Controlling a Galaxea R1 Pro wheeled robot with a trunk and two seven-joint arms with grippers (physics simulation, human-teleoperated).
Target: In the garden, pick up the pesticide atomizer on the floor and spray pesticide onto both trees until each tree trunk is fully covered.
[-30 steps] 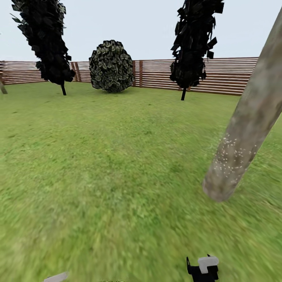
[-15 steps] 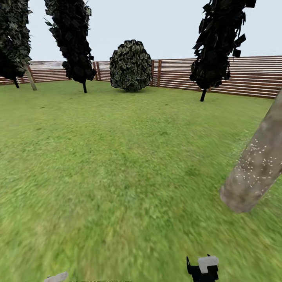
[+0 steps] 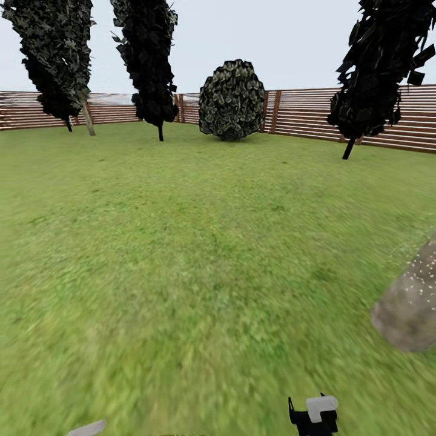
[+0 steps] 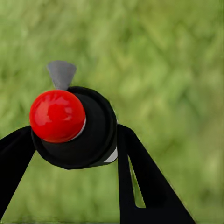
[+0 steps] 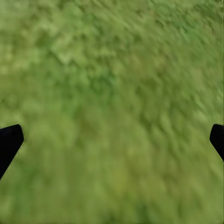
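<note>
The left gripper (image 4: 100, 154) is clamped around the pesticide atomizer (image 4: 77, 128), whose black body sits between the two dark fingers with a red round cap facing the wrist camera and a grey nozzle tip above it. Below it lies only blurred grass floor (image 4: 177, 60). The right gripper (image 5: 112, 140) stands wide apart and grasps nothing; its two black fingertips sit at opposite edges of its wrist view over bare grass.

In the head view, the right gripper's pale pad and black housing show at the lower edge (image 3: 315, 415). At the right edge stands the base of one tree trunk (image 3: 409, 306), mottled grey-beige, carrying white pesticide specks (image 3: 424, 272) on its visible flank. How far up that coverage runs cannot be judged, as the trunk is cut off by the frame.

Beyond open lawn, a second pale trunk (image 3: 88, 118) leans at the far left under dark foliage, well apart from the robot, just in front of the slatted fence (image 3: 303, 112). A round bush (image 3: 232, 100) and two thin-stemmed dark plants stand along the same line.

Assessment: the step in hand appears to be transit toward the far trunk. Recommended practice: hold the atomizer firmly, bring the trunk central and close before spraying, aim the nozzle squarely at it, and work from base upward around its sides.
</note>
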